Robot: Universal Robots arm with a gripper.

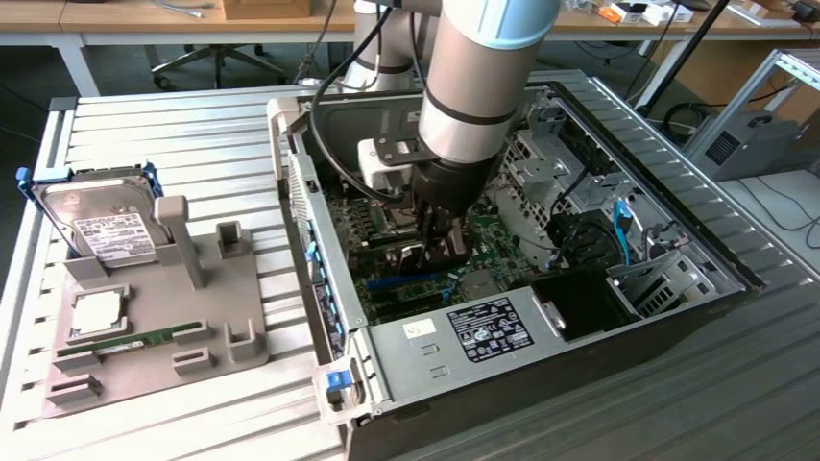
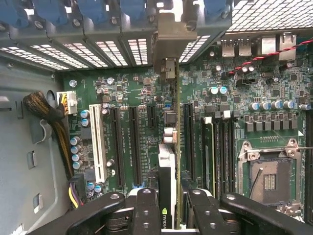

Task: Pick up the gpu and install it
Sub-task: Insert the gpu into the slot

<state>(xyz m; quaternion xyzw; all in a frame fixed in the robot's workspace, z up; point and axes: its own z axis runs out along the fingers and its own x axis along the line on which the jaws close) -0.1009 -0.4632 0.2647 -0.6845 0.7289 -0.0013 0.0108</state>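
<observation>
Wrist view: gripper [image 2: 168, 208] was part closed on the gpu [image 2: 167, 164], card edge-on w/ a green logo, prob. Nvidia, lined up along the motherboard [image 2: 127, 93] slots. Exterior view: arm [image 1: 481, 86] reached into the PC case [image 1: 298, 192]; 1 hard drive [image 1: 103, 226], white label unreadable, stood in a gray holder [image 1: 205, 327].

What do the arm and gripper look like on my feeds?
The arm is a silver-grey cylinder with a pale blue joint cap and a black band, ending in a black wrist. A white box is mounted on its side, and a black cable runs alongside. The gripper has two black fingers with round screw heads.
</observation>
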